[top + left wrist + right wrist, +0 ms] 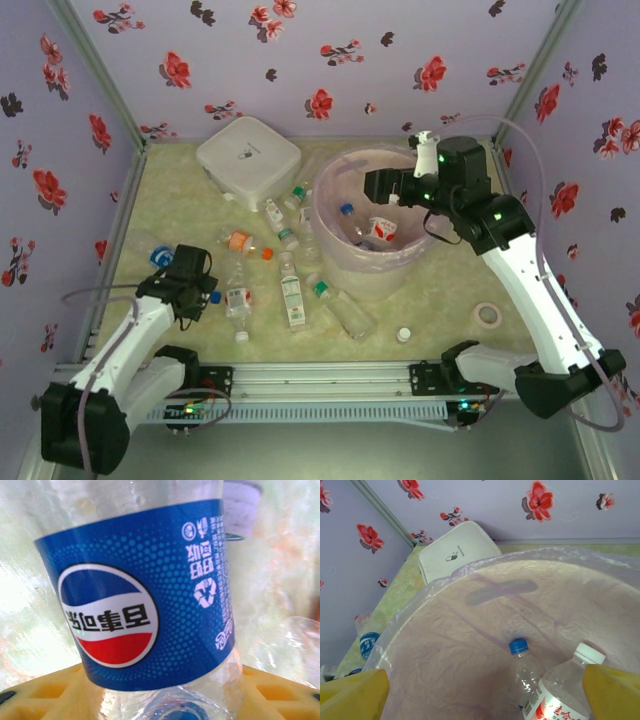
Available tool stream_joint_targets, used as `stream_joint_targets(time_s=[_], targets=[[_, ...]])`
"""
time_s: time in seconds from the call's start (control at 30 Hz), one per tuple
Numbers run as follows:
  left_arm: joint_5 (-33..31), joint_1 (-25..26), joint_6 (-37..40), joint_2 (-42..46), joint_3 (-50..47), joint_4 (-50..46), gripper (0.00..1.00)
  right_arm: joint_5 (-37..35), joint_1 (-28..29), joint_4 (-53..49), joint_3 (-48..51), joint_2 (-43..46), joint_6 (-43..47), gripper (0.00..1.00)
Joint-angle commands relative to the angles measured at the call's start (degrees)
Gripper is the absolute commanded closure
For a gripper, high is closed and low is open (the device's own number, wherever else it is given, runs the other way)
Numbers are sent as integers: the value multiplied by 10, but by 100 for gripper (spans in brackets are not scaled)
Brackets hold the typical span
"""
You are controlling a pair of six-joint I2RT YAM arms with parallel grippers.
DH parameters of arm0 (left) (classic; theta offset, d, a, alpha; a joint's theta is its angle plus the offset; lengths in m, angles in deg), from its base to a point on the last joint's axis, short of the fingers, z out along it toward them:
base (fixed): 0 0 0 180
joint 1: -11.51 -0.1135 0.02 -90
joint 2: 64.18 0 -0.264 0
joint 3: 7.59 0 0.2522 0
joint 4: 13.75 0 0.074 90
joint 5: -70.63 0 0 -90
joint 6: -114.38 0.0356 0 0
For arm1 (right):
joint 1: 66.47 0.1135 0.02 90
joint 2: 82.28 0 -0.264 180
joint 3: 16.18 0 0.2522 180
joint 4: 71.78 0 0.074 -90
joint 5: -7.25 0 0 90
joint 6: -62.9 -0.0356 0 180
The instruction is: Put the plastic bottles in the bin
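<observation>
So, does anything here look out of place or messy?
Several plastic bottles lie tipped over on the table left of the bin. A loose white cap sits alone near the front edge, and a tape ring lies to its right; neither is a bottle.

High overhead view of whole table (450, 300); left wrist tight on a bottle (140, 595); right wrist over the bin (470, 645)

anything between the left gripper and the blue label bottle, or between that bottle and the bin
Nothing at the left gripper: the blue label bottle sits between its fingers. Toward the bin, other bottles lie on the table.
</observation>
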Motion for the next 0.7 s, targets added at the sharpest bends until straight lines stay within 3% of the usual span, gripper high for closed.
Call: stream_joint_targets(time_s=[0.0,0.13,0.3,0.4,0.47,0.6,0.67], targets=[[-25,-2,17,19,27,-52,51,-38,-3,55,11,38,-5,1],[-47,7,62,14,86,-84,56,-62,-5,78,22,63,2,4],[-45,41,193,13,130,33,68,-42,-6,58,-17,38,1,11],[-32,70,270,13,157,118,81,14,-5,60,-38,13,-6,14],[6,84,318,8,171,181,99,52,-4,62,-56,-7,-14,27],[164,107,427,-9,195,320,100,95,9,52,-107,-53,-17,49],[214,115,452,-17,209,352,100,106,24,42,-133,-76,-11,52]])
